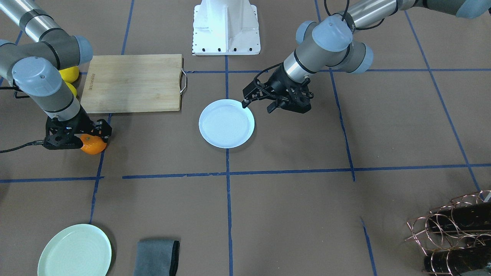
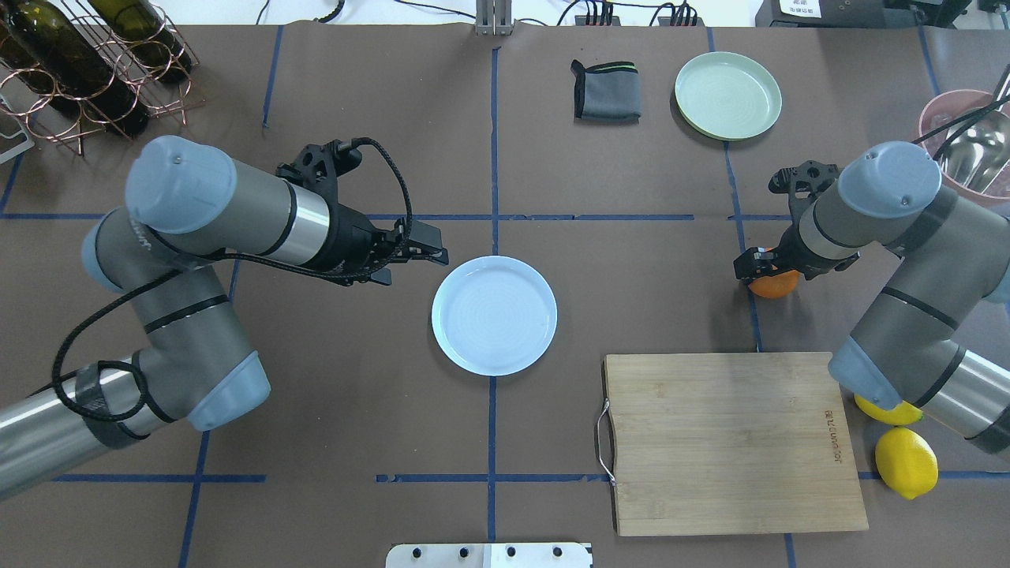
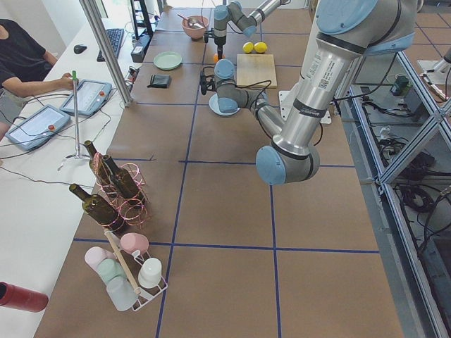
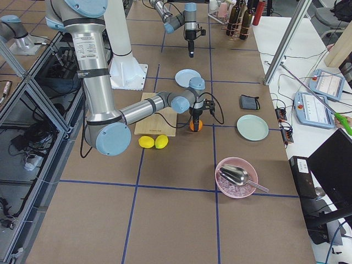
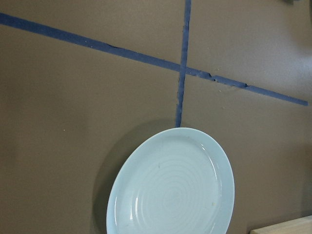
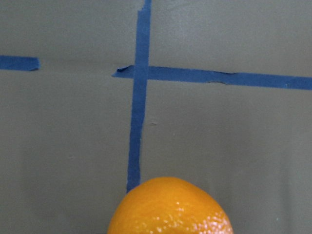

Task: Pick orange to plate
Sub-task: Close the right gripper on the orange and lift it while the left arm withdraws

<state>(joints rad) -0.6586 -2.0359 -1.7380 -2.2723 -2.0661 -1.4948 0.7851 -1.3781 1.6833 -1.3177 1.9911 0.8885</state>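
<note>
The orange (image 1: pixel 93 145) rests on the brown table near a blue tape line, with only its top showing low in the right wrist view (image 6: pixel 170 207). My right gripper (image 1: pixel 92 135) has come straight down over it, fingers on either side of it, still open. Seen from overhead, the orange (image 2: pixel 774 285) peeks out under that gripper (image 2: pixel 767 268). The pale bluish-white plate (image 1: pixel 226 123) lies empty at the table's middle (image 2: pixel 494 315) and fills the lower left wrist view (image 5: pixel 170 185). My left gripper (image 1: pixel 257 106) hovers open and empty at the plate's rim (image 2: pixel 414 264).
A wooden cutting board (image 2: pixel 730 442) lies between plate and right arm, with two lemons (image 2: pixel 906 461) beside it. A mint-green plate (image 2: pixel 727 95) and grey cloth (image 2: pixel 606 91) sit at the far side. A pink bowl (image 2: pixel 963 142) and bottle rack (image 2: pixel 79 63) occupy the corners.
</note>
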